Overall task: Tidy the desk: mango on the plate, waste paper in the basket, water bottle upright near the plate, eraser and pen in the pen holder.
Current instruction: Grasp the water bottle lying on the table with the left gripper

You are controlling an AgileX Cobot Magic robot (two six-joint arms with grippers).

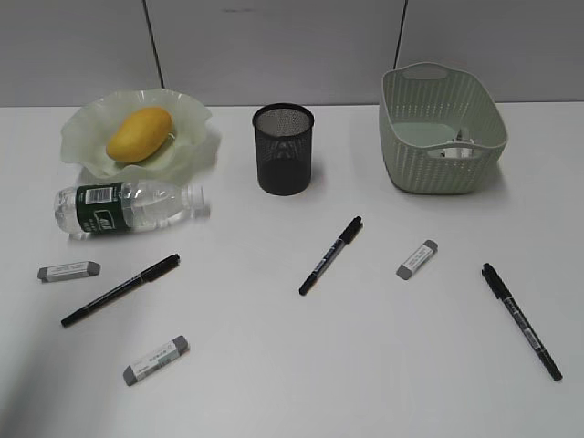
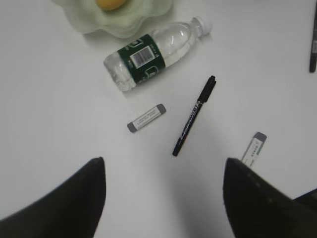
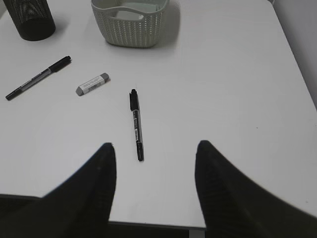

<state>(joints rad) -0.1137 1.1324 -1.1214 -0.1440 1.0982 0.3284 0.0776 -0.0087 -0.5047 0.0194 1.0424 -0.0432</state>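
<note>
On the plain white bench (image 1: 365, 365), both dark claws, left (image 2: 163, 198) and right (image 3: 154, 183), gape wide, holding nothing. Slim black pens and grey-tipped white erasers lie scattered. Farther back, the clear plastic bottle (image 1: 128, 208) lies sideways; the smooth yellow mango (image 1: 140, 134) fills the ruffled translucent green plate (image 1: 87, 128). The black mesh holder (image 1: 284, 149) looks empty; the woven sage basket (image 1: 443, 130) holds something white, possibly paper.

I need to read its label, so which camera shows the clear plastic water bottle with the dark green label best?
The left wrist view: the clear plastic water bottle with the dark green label lies whole and close, barcode facing up. The exterior view shows it smaller, lying below the plate. The right wrist view misses it.
</note>
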